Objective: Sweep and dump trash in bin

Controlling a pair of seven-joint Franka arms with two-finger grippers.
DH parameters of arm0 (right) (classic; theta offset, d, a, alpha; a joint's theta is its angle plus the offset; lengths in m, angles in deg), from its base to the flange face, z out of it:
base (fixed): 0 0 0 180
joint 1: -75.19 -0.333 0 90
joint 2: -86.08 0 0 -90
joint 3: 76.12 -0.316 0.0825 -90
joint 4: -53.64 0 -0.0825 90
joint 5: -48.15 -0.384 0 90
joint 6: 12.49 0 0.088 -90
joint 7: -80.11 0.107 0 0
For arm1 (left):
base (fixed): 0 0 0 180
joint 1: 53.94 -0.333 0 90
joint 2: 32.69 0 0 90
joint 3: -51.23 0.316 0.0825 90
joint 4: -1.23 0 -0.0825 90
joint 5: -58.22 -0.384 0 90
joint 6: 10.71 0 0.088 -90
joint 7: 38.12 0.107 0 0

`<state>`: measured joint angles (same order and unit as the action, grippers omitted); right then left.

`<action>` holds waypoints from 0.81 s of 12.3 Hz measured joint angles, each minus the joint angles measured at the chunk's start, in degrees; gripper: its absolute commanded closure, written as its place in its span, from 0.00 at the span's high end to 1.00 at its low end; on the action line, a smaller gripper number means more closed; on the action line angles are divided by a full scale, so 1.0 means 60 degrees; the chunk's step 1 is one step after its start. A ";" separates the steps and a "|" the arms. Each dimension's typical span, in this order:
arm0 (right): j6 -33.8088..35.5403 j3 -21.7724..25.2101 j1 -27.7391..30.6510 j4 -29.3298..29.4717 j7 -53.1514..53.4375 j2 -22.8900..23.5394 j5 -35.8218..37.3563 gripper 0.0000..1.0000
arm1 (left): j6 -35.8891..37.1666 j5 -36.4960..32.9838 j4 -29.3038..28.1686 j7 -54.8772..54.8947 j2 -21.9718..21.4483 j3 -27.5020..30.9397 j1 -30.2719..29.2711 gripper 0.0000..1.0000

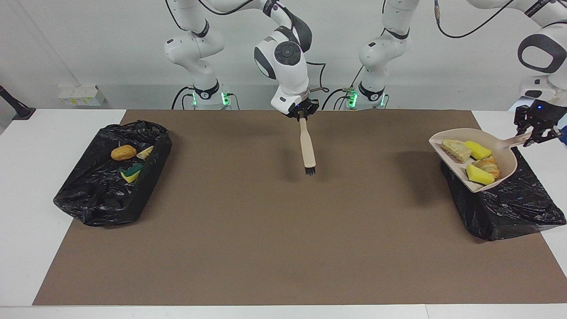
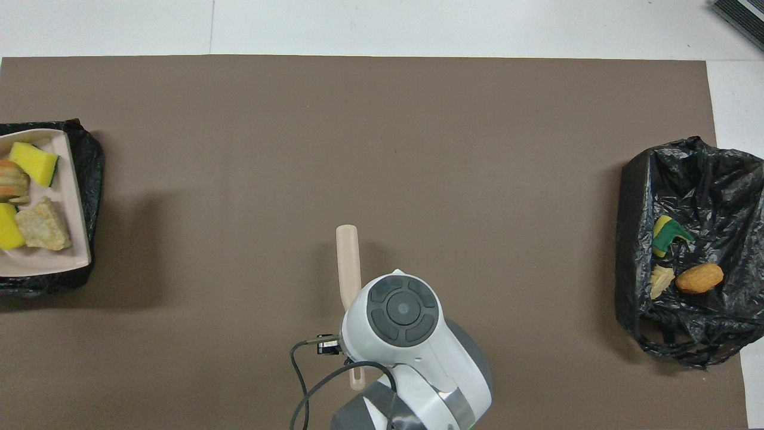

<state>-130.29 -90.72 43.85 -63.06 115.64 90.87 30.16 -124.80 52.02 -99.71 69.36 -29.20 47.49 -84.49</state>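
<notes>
You had seven scraps of trash in all: four lay in the dustpan [image 1: 505, 156], namely two bright yellow sponge pieces [image 1: 477, 149], one pale crumbly chunk [image 1: 456, 149] and one striped orange-brown lump [image 1: 488, 167]. The other three sat in the black-lined bin [image 1: 71, 195] at the right arm's end of the table: a round orange-brown lump [image 1: 123, 153], a green-backed sponge [image 1: 131, 173] and a pale chunk [image 1: 145, 153].

Two bins stood on the brown mat [image 1: 274, 230], one at each end. Your left gripper [image 1: 533, 133] held the dustpan by its handle, raised and tilted over the second bin [image 1: 509, 208] at the left arm's end. Your right gripper [image 1: 302, 113] was clamped on the handle of the one hand brush [image 1: 307, 148], which hung over the middle of the mat, bristles down.

The facing view showed you both grippers and the dustpan's lift above the bin. From overhead the left gripper was cut out of view, only part of the dustpan showed at the edge, and the right arm covered its own fingers.
</notes>
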 measured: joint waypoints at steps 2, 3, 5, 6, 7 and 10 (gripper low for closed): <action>-0.0674 -0.0001 -0.0353 -0.0282 0.0482 0.0218 -0.0002 0.00 | 0.0008 -0.0019 0.0919 0.0956 0.0567 0.0009 -0.0513 0.00; -0.0865 -0.0001 -0.0430 -0.0320 0.0587 0.0352 -0.0003 0.00 | 0.0000 -0.0099 0.1309 0.1257 0.0859 0.0010 -0.0723 0.00; -0.0896 0.0008 -0.0536 -0.0366 0.0598 0.0501 -0.0004 0.00 | -0.0340 -0.0621 0.1711 0.1467 0.1253 0.0010 -0.0935 0.00; -0.0907 0.0007 -0.0665 -0.0440 0.0598 0.0508 -0.0004 0.00 | -0.0661 -0.1062 0.1782 0.1470 0.1375 0.0007 -0.0954 0.00; -0.0991 0.0007 -0.0810 -0.0545 0.0598 0.0508 -0.0004 0.00 | -0.0956 -0.1488 0.1837 0.1470 0.1480 -0.0001 -0.0954 0.00; -0.1128 0.0005 -0.1163 -0.0836 0.0628 0.0505 -0.0004 0.00 | -0.1702 -0.3093 0.2020 0.1456 0.1765 -0.0118 -0.0935 0.00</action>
<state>-137.06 -90.69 36.88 -68.08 119.42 93.90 30.14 -135.01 33.46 -87.59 78.10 -18.62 46.78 -90.09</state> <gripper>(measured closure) 0.731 0.670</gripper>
